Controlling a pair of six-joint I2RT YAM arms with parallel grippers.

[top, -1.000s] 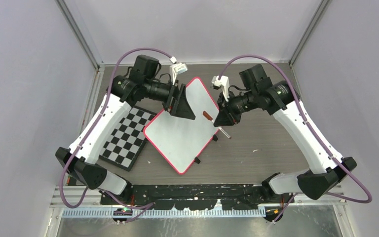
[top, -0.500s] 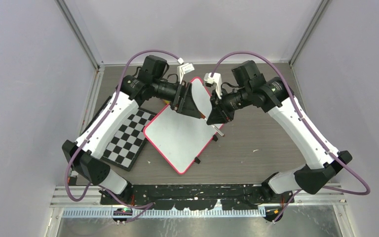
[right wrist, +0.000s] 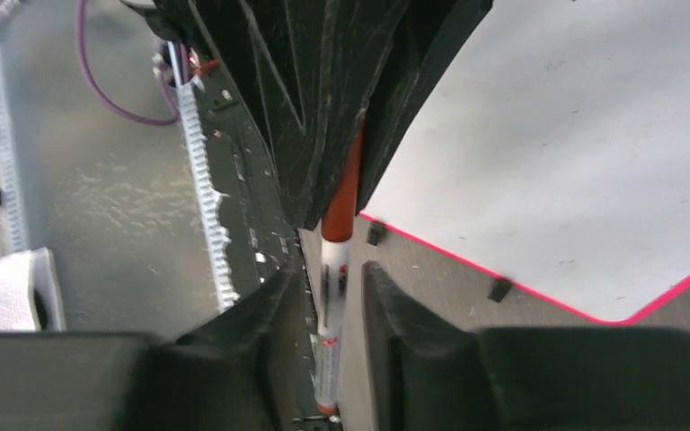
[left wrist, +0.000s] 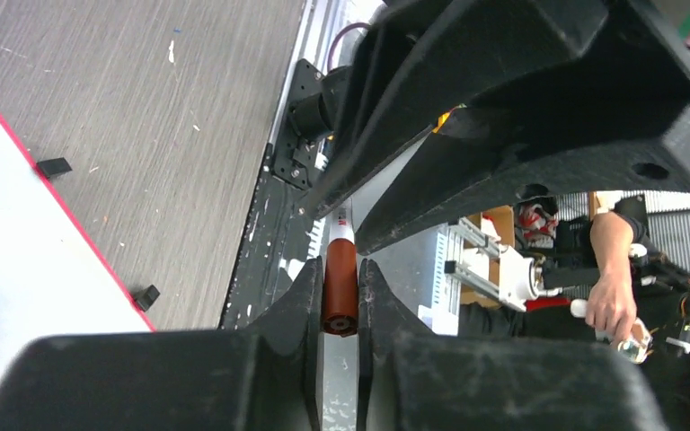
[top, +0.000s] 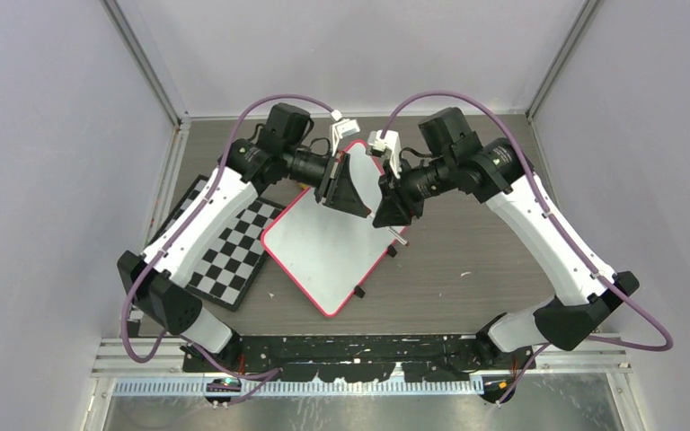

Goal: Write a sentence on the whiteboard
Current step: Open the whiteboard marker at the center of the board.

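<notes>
Marker cap (left wrist: 340,289) sits pinched in left hand (left wrist: 340,274), barrel (right wrist: 331,301) loose in right hand (right wrist: 332,269).

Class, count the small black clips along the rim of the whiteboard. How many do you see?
2. Both are on the right edge of the whiteboard: the upper clip midway, the lower clip near the nearest corner. The far end is covered, so more may be hidden.

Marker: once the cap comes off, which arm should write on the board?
Right, probably. The right gripper is around the white barrel of the marker, so it should end up with the pen. The left gripper pinches only the red-brown cap. The whiteboard below looks blank.
</notes>
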